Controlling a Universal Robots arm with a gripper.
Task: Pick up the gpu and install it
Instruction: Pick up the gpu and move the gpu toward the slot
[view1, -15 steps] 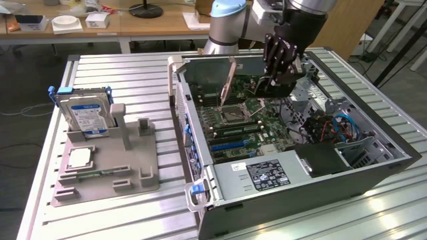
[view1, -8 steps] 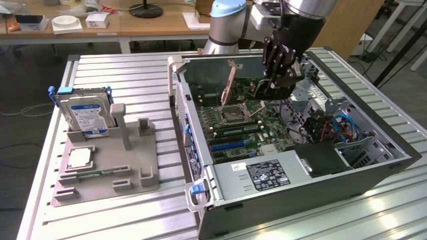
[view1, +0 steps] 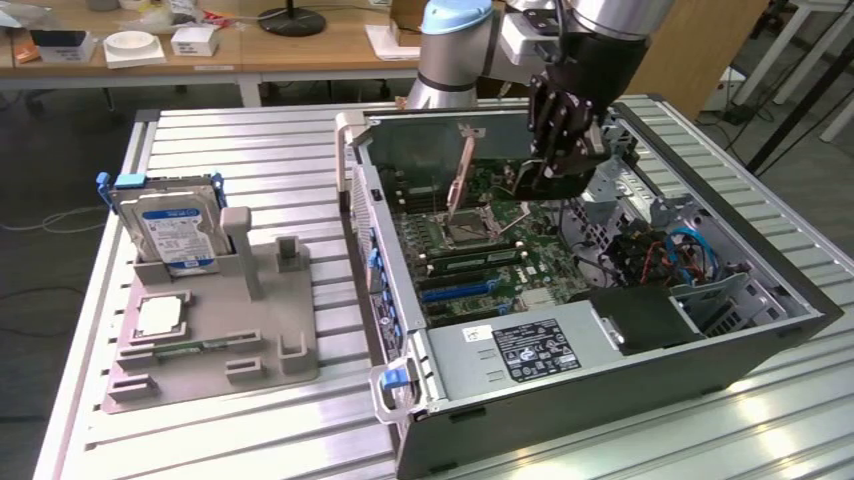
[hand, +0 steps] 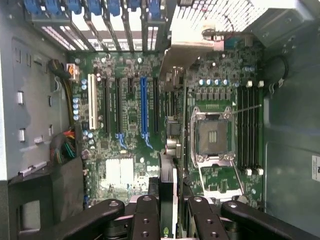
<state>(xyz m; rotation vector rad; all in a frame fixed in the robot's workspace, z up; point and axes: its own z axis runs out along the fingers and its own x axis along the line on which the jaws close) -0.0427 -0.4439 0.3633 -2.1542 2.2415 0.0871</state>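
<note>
Gripper: black two-finger gripper (hand: 169, 206), narrowed onto the card.
Card: thin flat gpu circuit card (hand: 168, 177), held edge-on above the green motherboard (hand: 125, 125), apparently unseated.
Risk: a tilted descent could miss the slot and strike the empty silver processor socket (hand: 212, 135).
Case: open dark-grey metal computer case (view1: 601, 410) holds the motherboard.
Tray: grey plastic holder tray (view1: 280, 320) holds a silver blue-labelled hard drive (view1: 174, 230).

Premises: a robotics laboratory or test workshop in an office-type room. Evidence: an industrial robot arm (view1: 447, 50) stands at a slatted aluminium table (view1: 240, 140), its jaws gripping the gpu (view1: 466, 170) within an open computer case (view1: 747, 330), motherboard (hand: 130, 110) exposed. A grey moulded fixture (view1: 267, 330) on the table holds a hard drive (view1: 174, 235) upright. Behind stand wooden desks (view1: 334, 45) bearing boxes and papers; a cable (view1: 54, 218) trails across the floor
</note>
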